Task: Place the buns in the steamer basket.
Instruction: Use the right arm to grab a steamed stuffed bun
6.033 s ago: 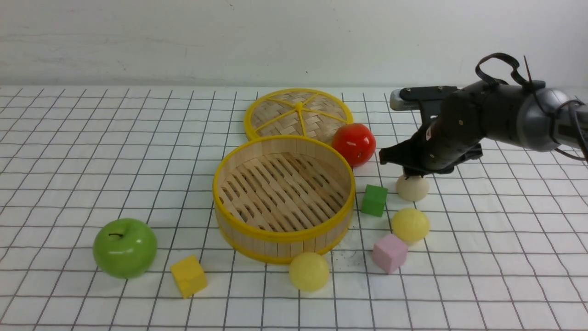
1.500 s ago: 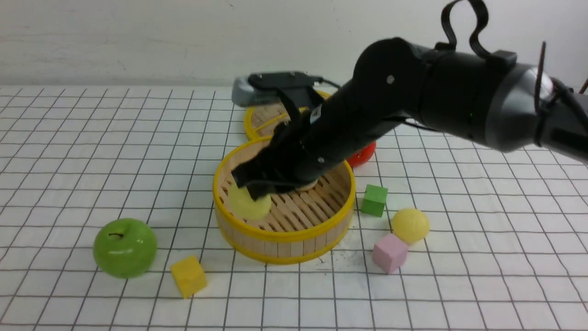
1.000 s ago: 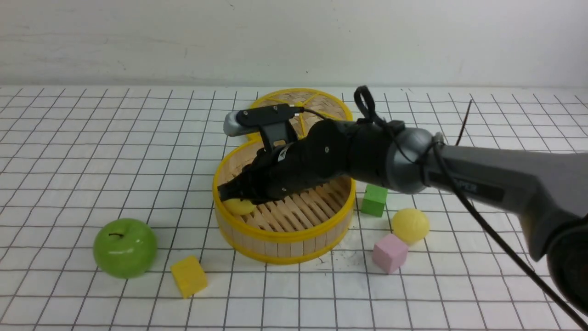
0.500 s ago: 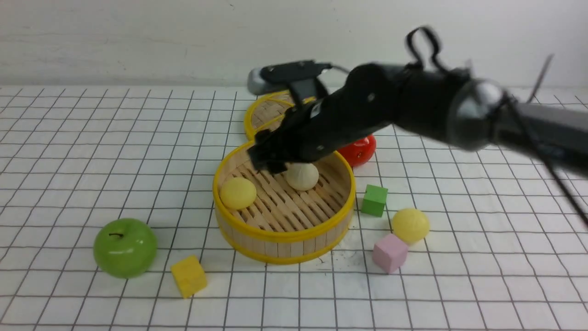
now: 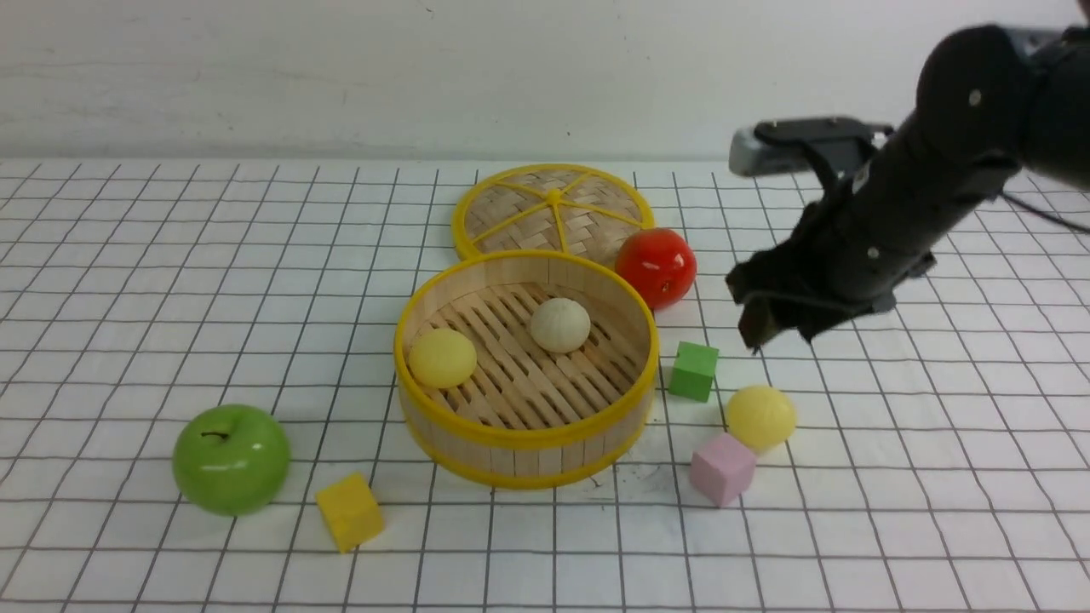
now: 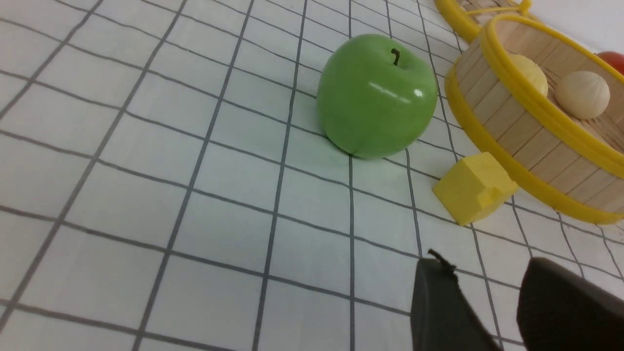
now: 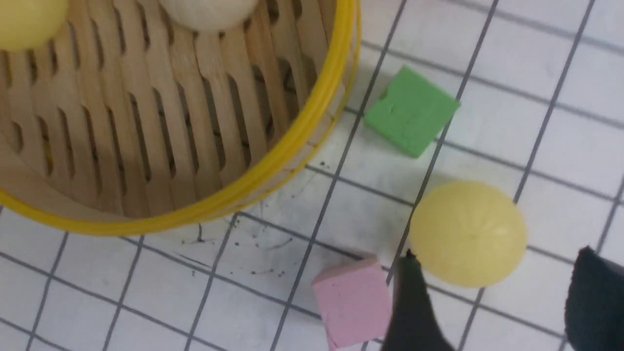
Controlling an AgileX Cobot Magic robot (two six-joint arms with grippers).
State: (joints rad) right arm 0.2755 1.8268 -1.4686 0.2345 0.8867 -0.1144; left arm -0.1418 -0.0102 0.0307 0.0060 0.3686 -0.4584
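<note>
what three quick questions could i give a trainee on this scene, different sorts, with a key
1. True or false: the steamer basket holds exactly two buns.
2. Multiple choice: which cube is closest to the bun on the table?
a) yellow
b) pink
c) green
3. Fill in the blank: the right gripper is ____, with no bun held.

Key: 1 true; 2 b, the pink cube; 3 open.
</note>
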